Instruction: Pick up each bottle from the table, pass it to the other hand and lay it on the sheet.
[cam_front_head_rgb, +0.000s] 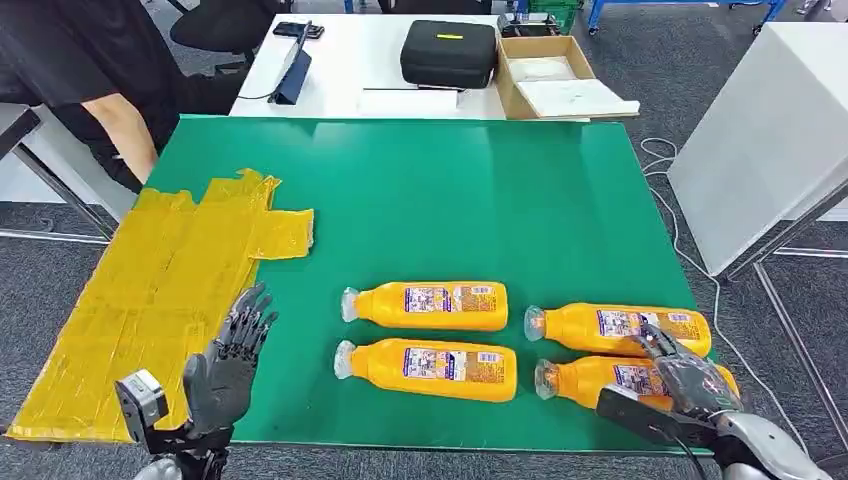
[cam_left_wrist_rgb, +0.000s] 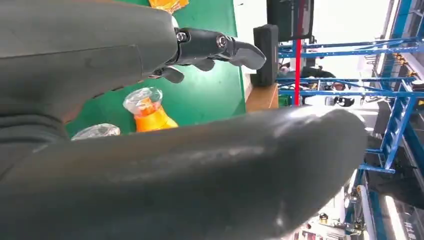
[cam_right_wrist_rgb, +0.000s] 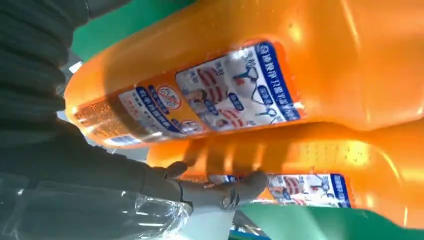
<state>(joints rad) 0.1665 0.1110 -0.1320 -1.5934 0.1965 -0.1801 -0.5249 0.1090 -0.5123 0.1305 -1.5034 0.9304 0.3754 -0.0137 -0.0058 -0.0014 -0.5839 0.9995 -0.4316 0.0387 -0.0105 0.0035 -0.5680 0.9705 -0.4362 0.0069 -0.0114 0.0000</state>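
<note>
Your right robot hand (cam_front_head_rgb: 686, 377) rests on a bottle at 4 o'clock.
Whether it grips the near right bottle (cam_front_head_rgb: 590, 379) you cannot tell; left robot hand (cam_front_head_rgb: 232, 352) is spread, empty, beside the yellow sheet (cam_front_head_rgb: 150, 290); four bottles lie on the green bench (cam_front_head_rgb: 450, 200).

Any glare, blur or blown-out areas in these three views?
Head view: even light, sharp, faint sheen on the green table. Left wrist view: left hand blurred up close; windows behind overexposed. Right wrist view: bottle soft, with glare spots; right hand shadowed.
</note>
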